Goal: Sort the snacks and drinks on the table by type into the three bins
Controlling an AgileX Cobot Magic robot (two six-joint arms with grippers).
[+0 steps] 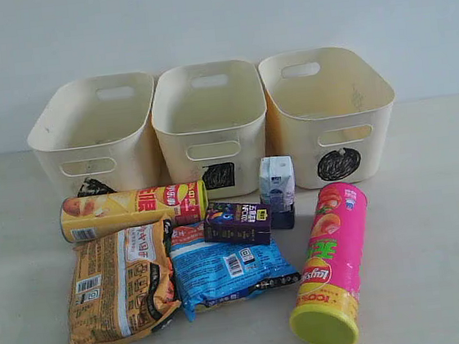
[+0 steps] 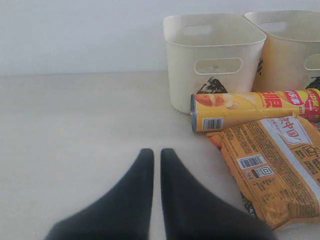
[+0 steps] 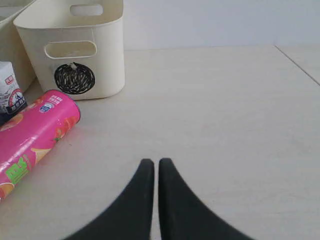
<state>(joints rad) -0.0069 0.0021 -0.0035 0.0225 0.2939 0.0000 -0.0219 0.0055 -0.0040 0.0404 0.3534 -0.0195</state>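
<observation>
Exterior, bins: three in a row at the back of the table: triangle bin left, square bin middle, circle bin right.
Exterior, tubes: yellow-and-red tube on its side before the triangle and square bins; pink tube lying before the circle bin, lid toward camera.
Exterior, bags: orange-tan bag and blue bag flat, side by side, nearer than the yellow-and-red tube.
Exterior, drinks: purple box on the blue bag's far edge; white-and-blue carton upright just beside it.
Left wrist, left gripper: fingers together, holding nothing, over bare table; orange-tan bag near, apart.
Right wrist, right gripper: fingers together, holding nothing; pink tube untouched.
</observation>
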